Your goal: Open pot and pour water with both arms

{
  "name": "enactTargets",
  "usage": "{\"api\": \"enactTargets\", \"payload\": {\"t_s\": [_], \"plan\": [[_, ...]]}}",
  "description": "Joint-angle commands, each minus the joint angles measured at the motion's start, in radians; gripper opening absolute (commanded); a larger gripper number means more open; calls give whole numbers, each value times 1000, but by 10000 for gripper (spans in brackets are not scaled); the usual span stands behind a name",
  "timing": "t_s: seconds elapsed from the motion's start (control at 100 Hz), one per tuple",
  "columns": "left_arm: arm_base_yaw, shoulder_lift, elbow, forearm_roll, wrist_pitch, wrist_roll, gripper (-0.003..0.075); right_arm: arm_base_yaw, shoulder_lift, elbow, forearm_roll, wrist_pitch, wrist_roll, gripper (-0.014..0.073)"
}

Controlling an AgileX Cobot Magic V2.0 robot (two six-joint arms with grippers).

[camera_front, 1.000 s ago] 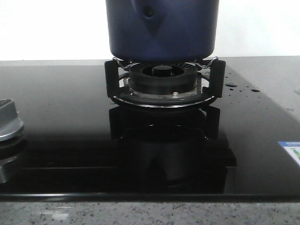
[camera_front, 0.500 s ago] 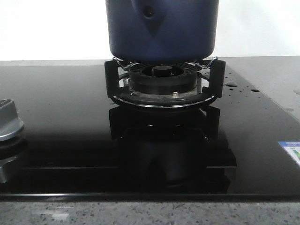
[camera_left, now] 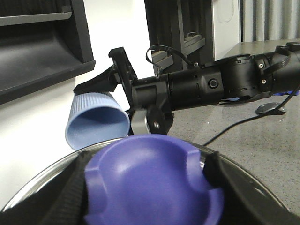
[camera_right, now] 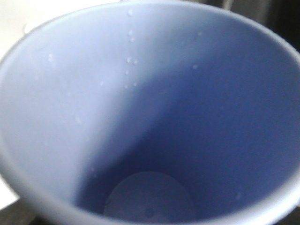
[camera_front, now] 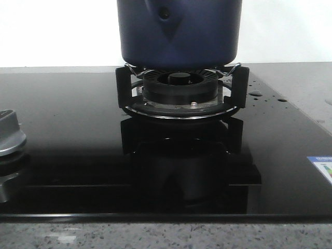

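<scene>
— At the top centre of the front view, what stands there?
— The pot (camera_front: 179, 32), dark blue, sits upright on the black burner ring (camera_front: 180, 92) and its wire supports; its top runs out of frame. A triangular handle mount with a round rivet faces the camera. The glossy black cooktop (camera_front: 78, 150) mirrors the burner. A silver knob (camera_front: 9, 136) shows at the left edge, water droplets lie on the glass at the right, and a label corner (camera_front: 321, 167) sits at the right edge. No gripper appears in this view.

— And the left wrist view?
— Across the bottom of the frame, a purple lid knob (camera_left: 152, 185) sits on a shiny rounded lid (camera_left: 37, 187). The left gripper's (camera_left: 145, 187) dark fingers (camera_left: 70, 192) lie against both sides of the knob, clamped on it. In the middle, the right arm stretches in from the right of the frame; the right gripper (camera_left: 110, 89) is closed around a ribbed light blue cup (camera_left: 96, 119), tilted with its mouth toward the camera.

— The right wrist view?
— The cup's pale blue inside (camera_right: 150, 117) fills the frame, with small droplets on its wall. Only dark bits of the fingers can be seen here, at the bottom corners.
</scene>
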Motion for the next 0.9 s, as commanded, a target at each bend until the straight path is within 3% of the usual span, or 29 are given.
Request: {"api": "enactTargets", "payload": {"t_s": [0.0,0.18,0.31,0.45,0.63,0.76,0.89], "plan": [[2,-22,-31,-91,-11,-12,195,6,-40,-38,148,53,204,216],[2,-22,-31,-91,-10,-12,195,3,-71,-38,366,325,453,216],[2,-22,-31,-91,-6,-12,195,-82,-123,-6,565,369,483,216],[-6,-22,-31,-88,-4,-12,195,-242,-220,142,736,213,483,216],[-22,-17,-31,-82,-4,-12,195,-453,-334,453,920,-113,483,216],[-22,-16,-31,-82,-11,-12,195,-512,-371,666,1024,-309,485,216],[-22,-16,-31,-82,-11,-12,195,-512,-372,836,1035,-499,485,216]]}}
